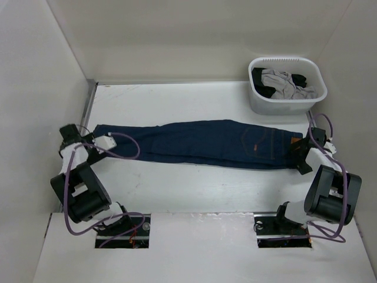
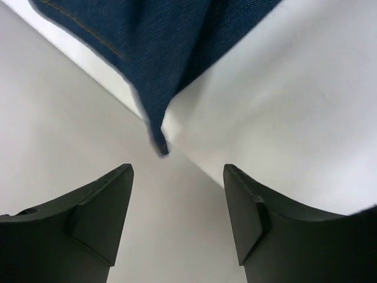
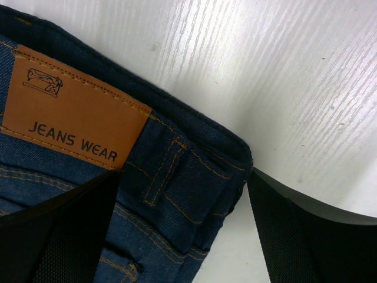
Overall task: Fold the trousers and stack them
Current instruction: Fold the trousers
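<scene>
The trousers are dark navy jeans lying flat, stretched across the table with the hems at the left and the waistband at the right. A tan patch reading "JEANS WEAR" sits on the waistband. My left gripper hovers at the hem end. In the left wrist view this left gripper is open with nothing between its fingers, and a hem corner of the trousers lies just beyond the tips. My right gripper is at the waistband end. In its wrist view the right gripper is open, straddling the waistband corner.
A white laundry basket stands at the back right and holds grey and black garments. White walls enclose the table on the left, back and right. Both arm bases are bolted at the near edge.
</scene>
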`<state>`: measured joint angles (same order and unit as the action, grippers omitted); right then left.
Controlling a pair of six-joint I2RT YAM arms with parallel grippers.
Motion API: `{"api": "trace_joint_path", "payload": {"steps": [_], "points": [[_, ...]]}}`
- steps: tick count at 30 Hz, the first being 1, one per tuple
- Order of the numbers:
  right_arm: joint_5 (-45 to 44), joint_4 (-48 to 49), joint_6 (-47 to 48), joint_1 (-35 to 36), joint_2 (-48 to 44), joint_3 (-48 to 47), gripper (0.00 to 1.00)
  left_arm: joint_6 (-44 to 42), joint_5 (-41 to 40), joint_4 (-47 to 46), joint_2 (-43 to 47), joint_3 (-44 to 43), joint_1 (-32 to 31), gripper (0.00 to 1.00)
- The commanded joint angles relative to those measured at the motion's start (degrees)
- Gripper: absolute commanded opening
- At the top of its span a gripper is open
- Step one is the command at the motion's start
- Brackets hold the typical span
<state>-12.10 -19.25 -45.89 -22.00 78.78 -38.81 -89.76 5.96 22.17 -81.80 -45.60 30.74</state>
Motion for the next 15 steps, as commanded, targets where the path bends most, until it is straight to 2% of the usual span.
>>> {"api": "trace_joint_path", "payload": {"steps": [1, 3, 6, 7, 10, 15], "points": [[1.5, 2.0, -1.4, 0.2, -0.3, -1.2, 0.92, 6.8, 11.0, 22.8, 1.7, -18.7, 1.6, 0.61], [1.7, 2.2, -1.0, 0.2, -0.4, -1.1, 0.91, 14.2, 18.4, 32.3, -3.0, -30.6, 1.9, 0.59], [1.6, 1.8, -0.9, 0.4, -0.1, -1.4, 0.9, 25.2, 21.7, 35.5, -11.4, -41.2, 1.1, 0.51], [1.6, 1.7, -0.9, 0.4, 0.0, -1.6, 0.9, 28.4, 20.9, 34.2, -14.3, -42.8, 0.3, 0.49], [1.4, 0.9, -0.9, 0.4, 0.0, -2.7, 0.9, 35.2, 11.8, 28.0, -22.2, -44.0, -2.4, 0.45], [0.9, -0.4, -0.6, 0.4, 0.1, -3.6, 0.89, 35.4, 6.3, 25.4, -27.7, -41.8, -6.6, 0.45]]}}
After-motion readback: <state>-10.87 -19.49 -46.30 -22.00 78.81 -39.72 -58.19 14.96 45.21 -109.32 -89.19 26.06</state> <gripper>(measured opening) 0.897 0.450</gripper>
